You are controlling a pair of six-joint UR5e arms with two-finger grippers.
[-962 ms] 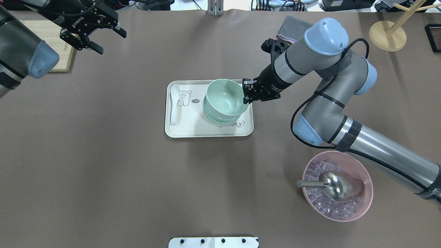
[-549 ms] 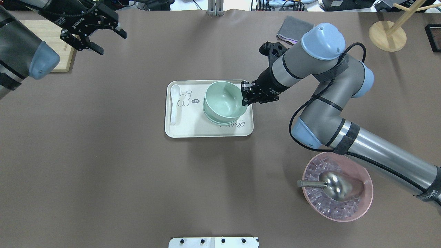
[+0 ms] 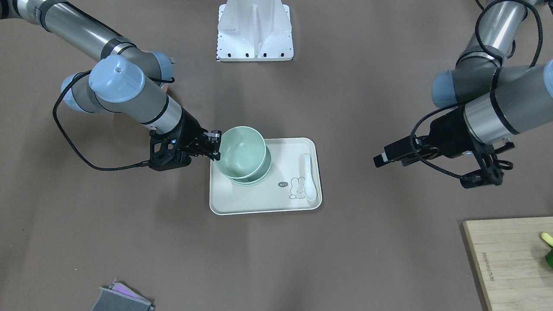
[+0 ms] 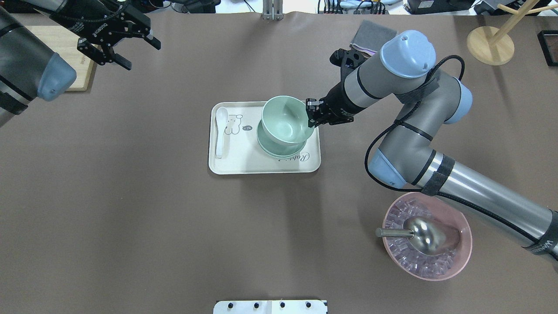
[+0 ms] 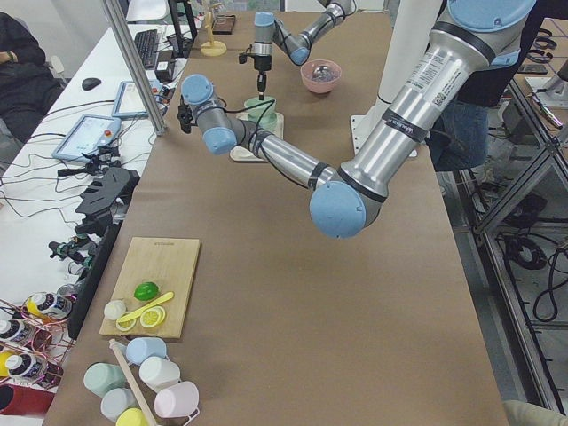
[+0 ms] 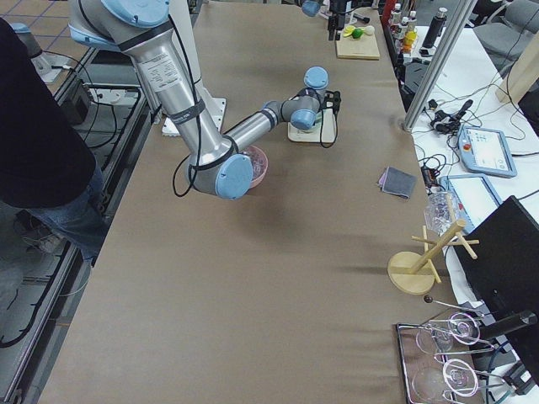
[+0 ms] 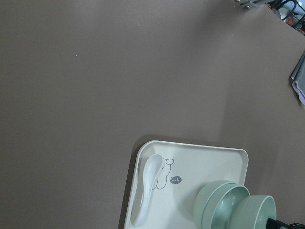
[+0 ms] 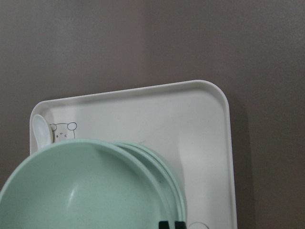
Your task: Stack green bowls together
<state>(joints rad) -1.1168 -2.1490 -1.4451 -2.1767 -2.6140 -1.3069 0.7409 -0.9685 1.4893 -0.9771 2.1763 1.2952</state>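
- tray (image 4: 244,163) is lying flat in the middle of the brown table (image 4: 130,196).
- two green bowls (image 4: 279,150) are sitting nested on the tray, at its end nearest the right arm.
- top green bowl (image 4: 285,122) is hanging over those two, shifted a little toward the tray's far edge in the overhead view; whether it is touching them i cannot tell.
- right gripper (image 4: 310,117) is reaching in from just beside the tray, its fingers pinching narrow on the top green bowl's rim.
- left gripper (image 4: 140,54) is hovering well away from the tray, jaws spread wide and holding nothing.
- white spoon (image 4: 220,131) is lying on the tray at the end opposite the bowls.
- pink bowl (image 4: 462,261) with a metal scoop (image 4: 425,235) in it is sitting well apart from the tray, on the right arm's side.
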